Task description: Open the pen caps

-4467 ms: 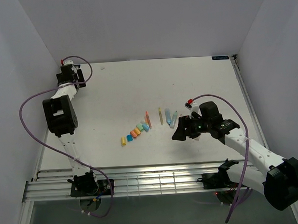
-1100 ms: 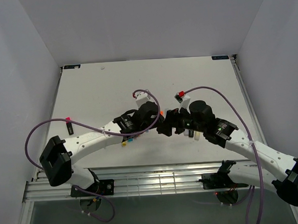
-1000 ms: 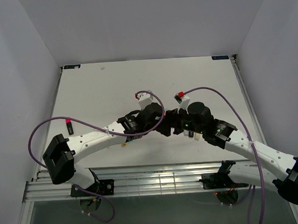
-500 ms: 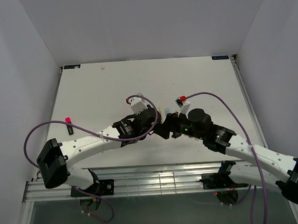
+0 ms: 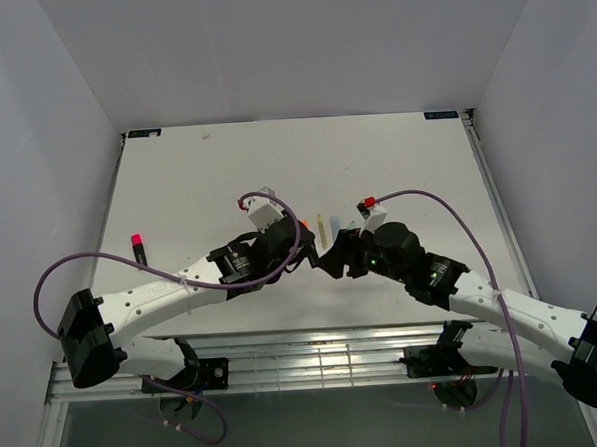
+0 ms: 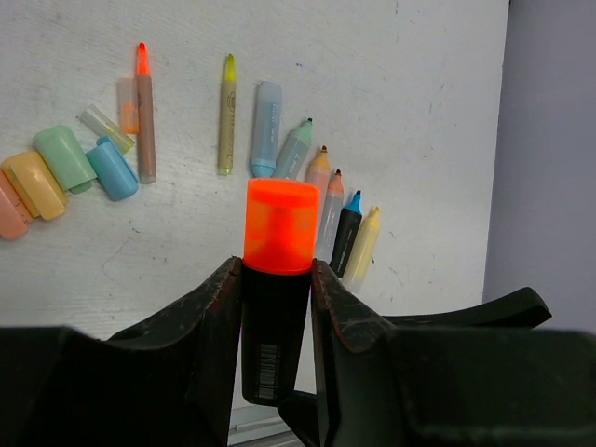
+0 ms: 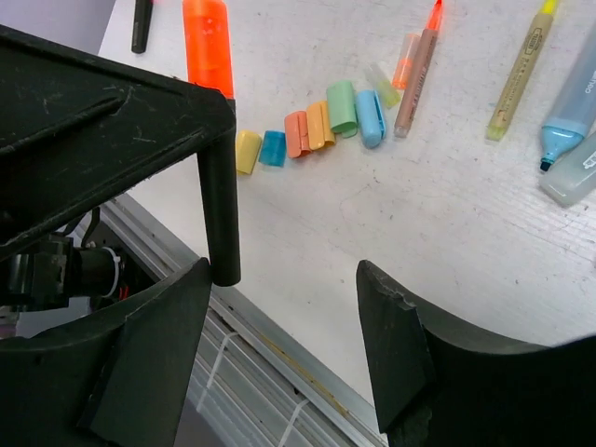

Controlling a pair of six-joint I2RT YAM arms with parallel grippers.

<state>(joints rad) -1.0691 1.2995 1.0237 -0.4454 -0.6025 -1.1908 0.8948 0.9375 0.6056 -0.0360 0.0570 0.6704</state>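
One pen point(image 6: 275, 345) is held; nine pens point(image 6: 264, 126) and eight loose caps point(image 7: 342, 105) are laid on the table point(image 5: 197, 189).
The black pen, orange cap point(image 6: 279, 226) uppermost, is clamped in the left gripper point(image 6: 277, 270); the right gripper point(image 7: 284, 270) is spread empty beside it. Since the earliest frame the left arm is brought in from the far-left corner.

Looked like a robotics lab, more exactly a closed test cell. Was shut in by plain white walls point(image 5: 289, 44) at 9, 12 and 3 o'clock, around a flat white table point(image 5: 176, 180). Held two white and black robot arms, the left arm point(image 5: 152, 296) and the right arm point(image 5: 513, 310), bolted at 6 o'clock to an aluminium rail frame point(image 5: 306, 358). Carried loose purple cables point(image 5: 417, 191) along both arms, with small red tags point(image 5: 136, 239) on them.
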